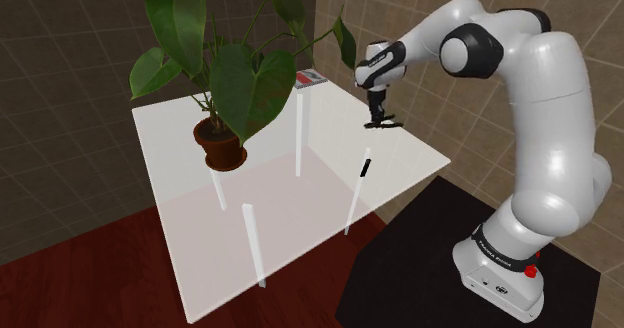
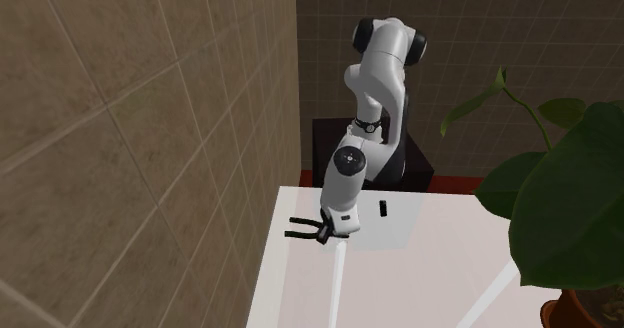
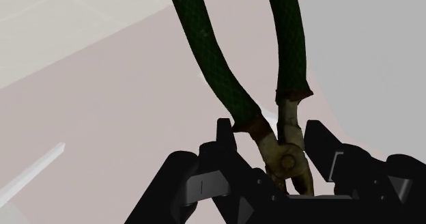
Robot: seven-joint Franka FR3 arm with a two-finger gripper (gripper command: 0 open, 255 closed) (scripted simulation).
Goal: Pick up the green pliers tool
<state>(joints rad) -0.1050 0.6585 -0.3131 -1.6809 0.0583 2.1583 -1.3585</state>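
One hand (image 3: 271, 135) clasps green pliers (image 3: 225, 72) just beside the table (image 1: 410, 161) edge.

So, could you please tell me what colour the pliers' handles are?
The pliers have dark green, finely meshed handles; the wrist view shows them best.

Plant: potted plant (image 1: 220, 144), 9 o'clock of gripper (image 1: 381, 124), shoulder view.
Stick: black stick (image 1: 365, 165), 6 o'clock.
Free: bare tabletop (image 1: 300, 211), 7 o'clock.
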